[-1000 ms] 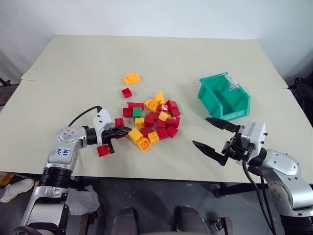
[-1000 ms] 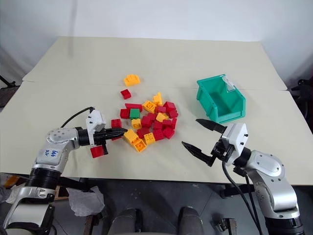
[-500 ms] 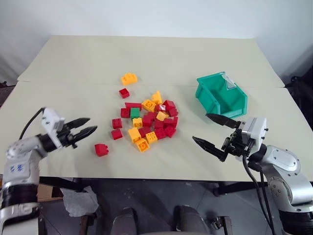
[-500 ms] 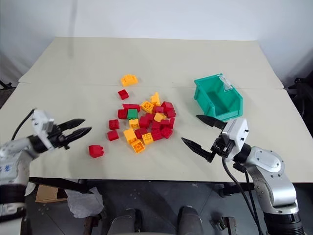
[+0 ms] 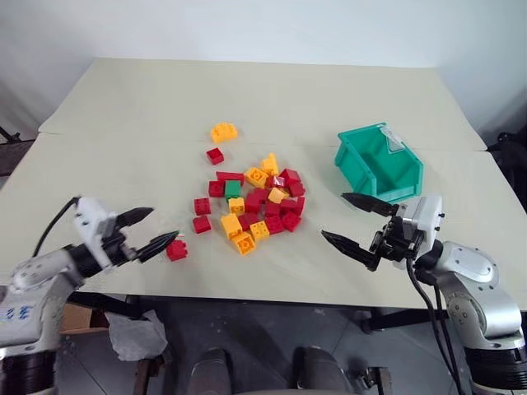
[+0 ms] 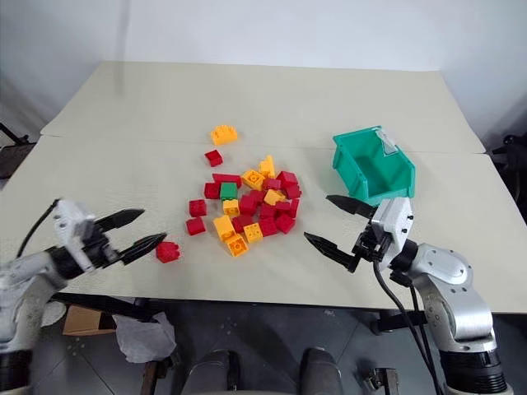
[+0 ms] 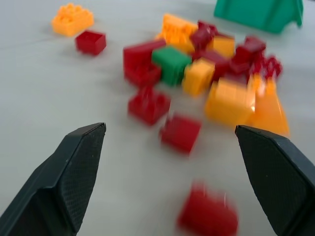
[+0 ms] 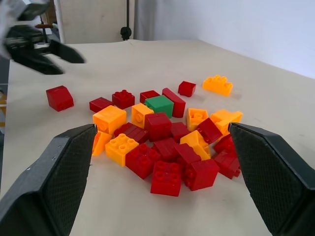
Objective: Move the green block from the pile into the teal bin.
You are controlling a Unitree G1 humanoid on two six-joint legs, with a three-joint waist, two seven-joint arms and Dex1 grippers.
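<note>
One green block: lies at the pile's left edge, partly hemmed by red bricks.
Teal bin: well right of the pile; inside partly hidden by its walls.
Left gripper: spread wide, empty, beside a lone red brick.
Right gripper: wide apart, holding nothing.
</note>
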